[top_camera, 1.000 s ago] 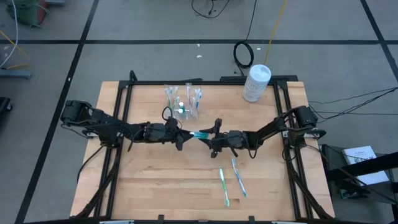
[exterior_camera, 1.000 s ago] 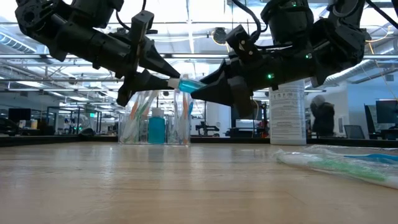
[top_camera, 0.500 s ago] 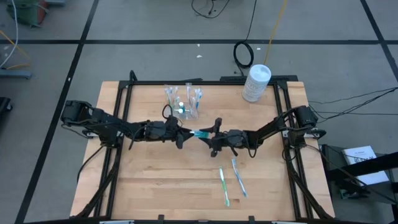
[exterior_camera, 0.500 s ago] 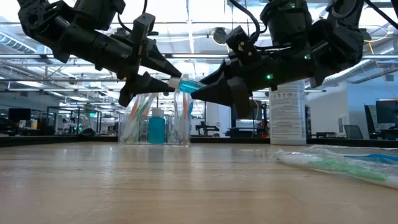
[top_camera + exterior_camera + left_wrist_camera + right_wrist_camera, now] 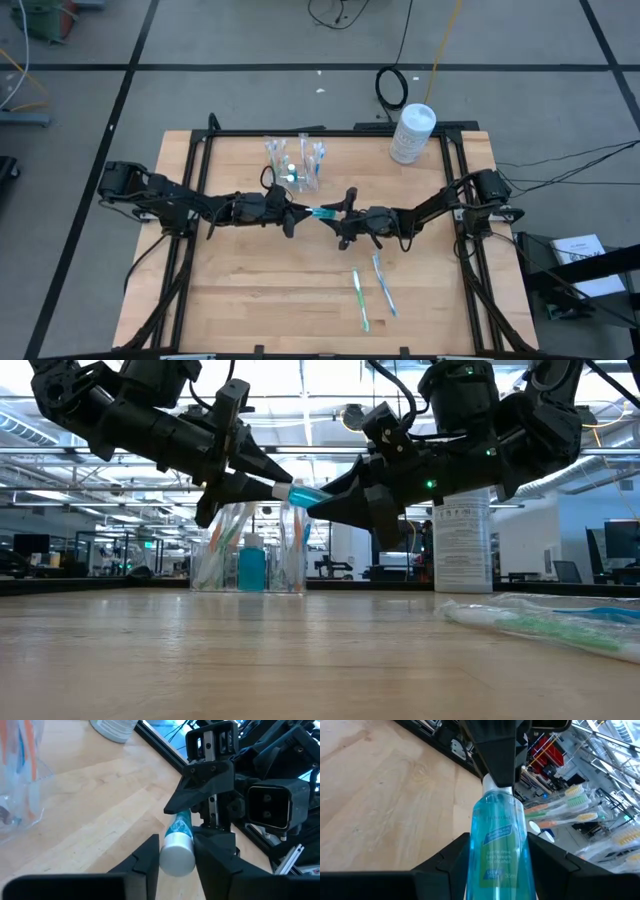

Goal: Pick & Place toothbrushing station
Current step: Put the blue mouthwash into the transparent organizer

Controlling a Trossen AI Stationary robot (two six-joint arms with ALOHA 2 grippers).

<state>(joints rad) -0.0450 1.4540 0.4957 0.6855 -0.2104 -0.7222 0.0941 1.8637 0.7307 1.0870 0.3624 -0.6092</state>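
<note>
At frame centre, the left gripper pinched the white cap and the right gripper clamped the body of a blue bottle; the toothbrushing station stood above them on the tabletop.

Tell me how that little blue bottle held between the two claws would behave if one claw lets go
The blue bottle looks rigid, so it shouldn't sag. Its smooth, round plastic body could slip or twist in the right claw. The left claw pinches only the white cap, so that hold seems less secure. If dropped, it would probably roll.
</note>
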